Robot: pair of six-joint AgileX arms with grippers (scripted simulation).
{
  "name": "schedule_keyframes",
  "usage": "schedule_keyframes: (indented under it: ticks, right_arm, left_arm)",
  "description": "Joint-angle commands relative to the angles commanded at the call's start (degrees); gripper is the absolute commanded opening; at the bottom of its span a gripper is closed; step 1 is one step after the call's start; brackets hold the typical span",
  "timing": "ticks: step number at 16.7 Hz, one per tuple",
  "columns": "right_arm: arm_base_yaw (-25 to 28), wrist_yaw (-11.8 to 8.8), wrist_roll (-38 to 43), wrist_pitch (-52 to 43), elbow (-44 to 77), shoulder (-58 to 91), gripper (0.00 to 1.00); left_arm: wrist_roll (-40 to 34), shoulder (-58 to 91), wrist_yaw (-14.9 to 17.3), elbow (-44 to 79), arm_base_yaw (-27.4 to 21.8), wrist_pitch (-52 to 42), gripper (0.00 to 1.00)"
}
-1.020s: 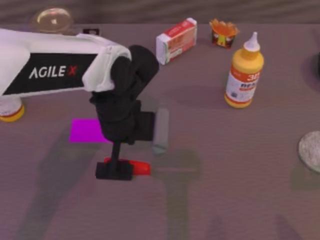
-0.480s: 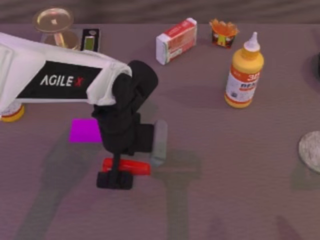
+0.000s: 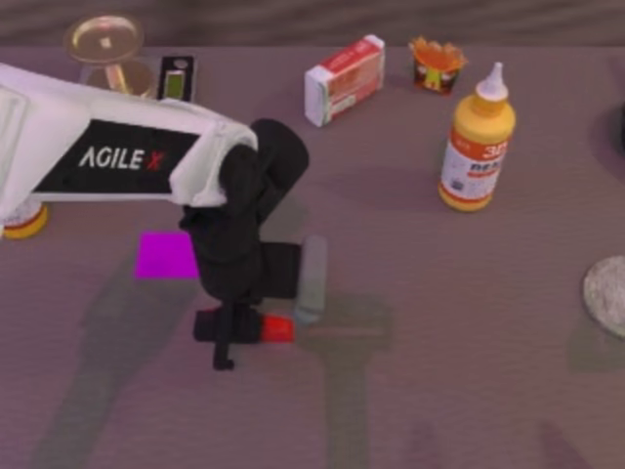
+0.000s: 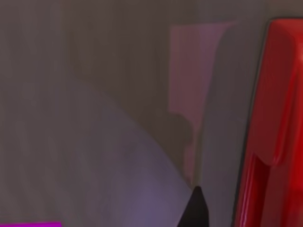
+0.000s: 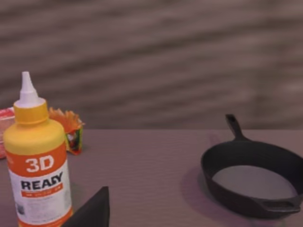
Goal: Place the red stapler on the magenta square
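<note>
The red stapler (image 3: 277, 328) lies on the table just right of and nearer than the magenta square (image 3: 164, 256). Only its right end shows in the top view, because my left gripper (image 3: 227, 334) is down over its left part. The gripper has closed on the stapler, with one black finger (image 3: 225, 356) on the stapler's near side. In the left wrist view the stapler (image 4: 277, 123) fills one side, a fingertip (image 4: 195, 210) shows beside it, and a magenta corner (image 4: 28, 224) shows. My right gripper (image 5: 135, 223) is parked off the top view, open and holding nothing.
A red-and-white box (image 3: 344, 78), an orange snack cup (image 3: 437, 63) and a yellow bottle (image 3: 477, 137) stand at the back. A gold stand (image 3: 103, 41) and a small black device (image 3: 176, 76) are at back left. A white disc (image 3: 607, 293) sits at the right edge. A black pan (image 5: 251, 175) is near the right arm.
My left gripper has closed on the stapler and now covers its left part, after standing open around it. The stapler and the right arm have not moved.
</note>
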Motion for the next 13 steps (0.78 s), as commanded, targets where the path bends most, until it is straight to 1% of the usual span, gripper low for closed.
schedule_keyframes:
  ticks: [3, 4, 13]
  right_arm:
    - [0.0, 0.0, 0.0, 0.0, 0.0, 0.0, 1.0]
    - [0.0, 0.0, 0.0, 0.0, 0.0, 0.0, 1.0]
    - [0.0, 0.0, 0.0, 0.0, 0.0, 0.0, 1.0]
  left_arm:
    - [0.0, 0.0, 0.0, 0.0, 0.0, 0.0, 0.02]
    - [0.0, 0.0, 0.0, 0.0, 0.0, 0.0, 0.0]
    - [0.05, -0.14, 0.0, 0.15, 0.04, -0.19, 0.0]
